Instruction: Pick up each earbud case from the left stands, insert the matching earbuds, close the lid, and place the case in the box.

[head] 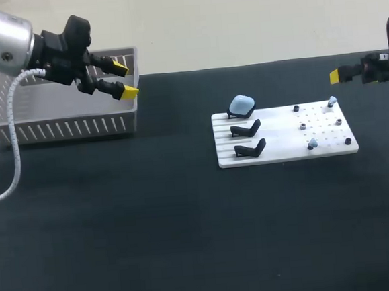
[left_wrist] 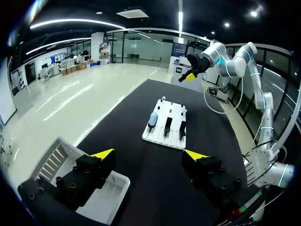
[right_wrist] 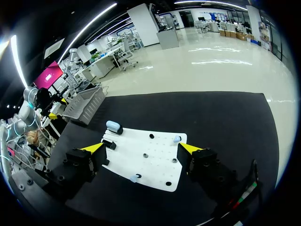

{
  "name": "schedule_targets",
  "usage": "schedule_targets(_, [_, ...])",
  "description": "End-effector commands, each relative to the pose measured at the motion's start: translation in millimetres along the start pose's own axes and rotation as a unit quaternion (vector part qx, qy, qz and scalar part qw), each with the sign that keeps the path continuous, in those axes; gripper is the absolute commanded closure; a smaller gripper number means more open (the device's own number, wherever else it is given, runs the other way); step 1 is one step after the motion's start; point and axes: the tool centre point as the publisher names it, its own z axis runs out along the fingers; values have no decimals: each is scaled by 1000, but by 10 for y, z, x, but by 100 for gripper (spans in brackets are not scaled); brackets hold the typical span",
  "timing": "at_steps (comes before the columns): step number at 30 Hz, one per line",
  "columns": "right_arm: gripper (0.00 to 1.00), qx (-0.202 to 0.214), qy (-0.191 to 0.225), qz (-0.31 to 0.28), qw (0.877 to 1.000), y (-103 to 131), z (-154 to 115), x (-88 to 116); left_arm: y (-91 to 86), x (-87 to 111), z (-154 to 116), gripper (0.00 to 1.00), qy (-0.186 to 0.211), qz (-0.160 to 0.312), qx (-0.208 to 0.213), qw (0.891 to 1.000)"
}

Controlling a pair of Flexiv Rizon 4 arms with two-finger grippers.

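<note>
Our left hand (head: 125,81) and right hand (right_wrist: 141,148) hang open, empty, the left over the box (head: 65,129). One earbud case (head: 241,105) sits on the far stand (head: 235,114); two nearer stands (head: 246,129) are bare: we judge one left.

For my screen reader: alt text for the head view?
A white board holds one light blue earbud case on the farthest of three black stands. The open left gripper hangs at a grey basket's right end; the right gripper hangs beyond the board.

the black table (head: 188,240) is overlooked from above; the flat white board (head: 282,151) is shared, well ahead of the left jaws only.
</note>
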Motion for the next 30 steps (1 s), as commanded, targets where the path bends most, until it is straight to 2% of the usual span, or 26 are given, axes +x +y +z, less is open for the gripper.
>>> schedule_targets(1, [0, 1, 0, 0, 1000, 5, -6, 1, -4, -6, 25, 0, -5, 13, -2, 1000])
schedule_targets(6, [0, 1, 0, 0, 1000, 5, -6, 1, -53, -150, 160, 0, -25, 80, 9, 996])
schedule_targets(12, [0, 1, 0, 0, 1000, 5, -6, 1, -60, -304, 382, 0, -18, 140, 39, 989])
schedule_targets(22, [0, 1, 0, 0, 1000, 5, -6, 1, -65, -396, 723, 0, -17, 156, 80, 984])
schedule_targets(30, [0, 1, 0, 0, 1000, 5, -6, 1, -122, -294, 977, 0, -20, 144, 87, 986])
